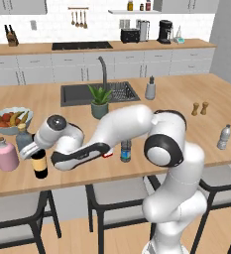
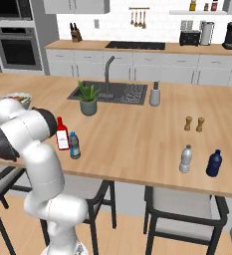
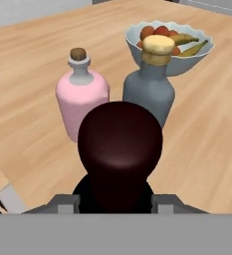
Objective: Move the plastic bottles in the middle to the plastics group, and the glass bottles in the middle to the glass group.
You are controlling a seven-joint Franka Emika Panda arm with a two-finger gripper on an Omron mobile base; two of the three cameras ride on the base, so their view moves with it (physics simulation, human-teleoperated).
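Note:
My gripper (image 1: 33,150) is shut on the neck of the tall dark wine bottle (image 1: 38,166), which stands upright at the counter's front left. In the hand view its dark top (image 3: 120,149) sits between my fingers (image 3: 67,204). Just beyond it stands the glass group: a squat pink bottle (image 3: 81,97) (image 1: 6,155) and a grey-blue bottle (image 3: 148,87) (image 1: 23,137) with a tan stopper. The blue-capped water bottle (image 1: 126,150) (image 2: 74,145) and the flat red bottle (image 2: 62,134) stand mid-counter. The plastics group, a clear bottle (image 2: 186,159) and a dark blue one (image 2: 214,163), is far right.
A fruit bowl (image 1: 10,119) sits behind the glass group. A potted plant (image 1: 100,101), sink (image 1: 82,94), soap dispenser (image 1: 150,89) and two shakers (image 1: 200,108) lie further back. Stools (image 1: 117,196) stand under the counter's front edge.

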